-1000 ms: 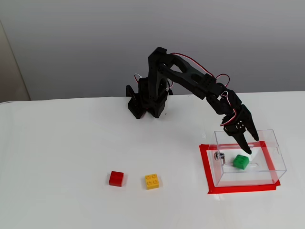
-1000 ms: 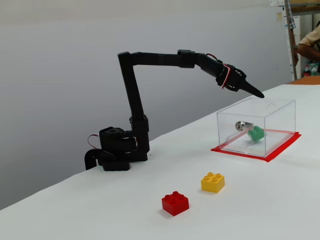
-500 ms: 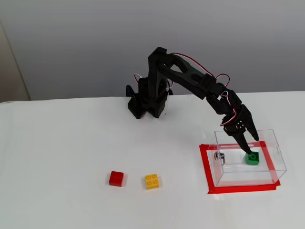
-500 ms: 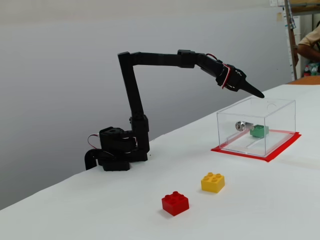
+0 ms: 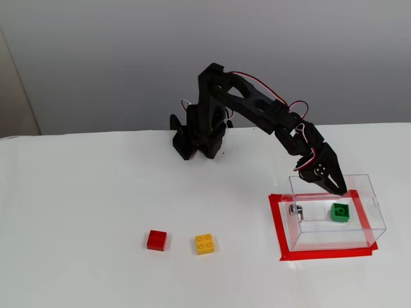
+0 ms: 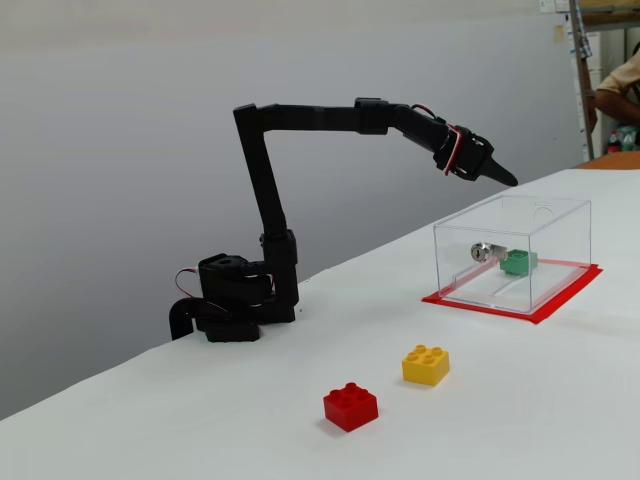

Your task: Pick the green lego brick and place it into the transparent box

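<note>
In the higher fixed view, looking down across the counter (image 5: 77, 212), the green lego brick (image 5: 340, 212) sits flat, studs up, on the floor of the transparent box (image 5: 302, 237), toward its far right part. The box stands inside a frame of red tape (image 5: 277, 226), its small metal knob (image 5: 294, 210) on the left wall. The tool (image 5: 336, 188) hangs above the box's back rim, apart from the brick, carrying nothing; the fingers look drawn close to a point, though the gap is too small to judge for sure. Off to the left, the red brick (image 5: 157, 240) and the yellow brick (image 5: 205, 244) lie side by side, well apart from the box.

Now the low side view. The tool (image 6: 507, 180) is clearly above the top of the transparent box (image 6: 560, 215), tapering to a single tip, narrow as far as this angle shows, and empty. The green lego brick (image 6: 518, 262) rests inside, just beside the metal knob (image 6: 482, 251). The yellow brick (image 6: 425, 365) and the red brick (image 6: 350, 406) wait in the foreground.

By my reading, the drop is made and the placing step is done. What remains calls for little: lift clear of the walls without clipping the rim, then swing toward the base (image 6: 232, 298).
</note>
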Tool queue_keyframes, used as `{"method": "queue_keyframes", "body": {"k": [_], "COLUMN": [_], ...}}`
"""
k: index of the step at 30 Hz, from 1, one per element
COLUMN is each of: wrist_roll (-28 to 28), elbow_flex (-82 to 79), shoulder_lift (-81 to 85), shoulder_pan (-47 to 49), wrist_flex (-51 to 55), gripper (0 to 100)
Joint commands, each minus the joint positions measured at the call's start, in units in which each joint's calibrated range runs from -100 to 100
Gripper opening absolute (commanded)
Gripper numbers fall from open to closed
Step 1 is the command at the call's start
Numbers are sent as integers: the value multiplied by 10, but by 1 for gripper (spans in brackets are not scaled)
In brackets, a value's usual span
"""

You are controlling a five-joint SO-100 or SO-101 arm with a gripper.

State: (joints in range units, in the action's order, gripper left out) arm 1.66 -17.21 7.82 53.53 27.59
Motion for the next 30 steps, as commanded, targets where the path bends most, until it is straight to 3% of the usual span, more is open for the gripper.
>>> {"method": "queue_keyframes", "body": {"k": [1, 12, 30], "wrist_roll": [-2, 1, 3], "elbow_flex": [10, 8, -244], "shoulder_lift": [50, 139, 436], "shoulder_pan": [-23, -98, -343], "wrist_flex": [37, 198, 204], "gripper": [1, 1, 1]}}
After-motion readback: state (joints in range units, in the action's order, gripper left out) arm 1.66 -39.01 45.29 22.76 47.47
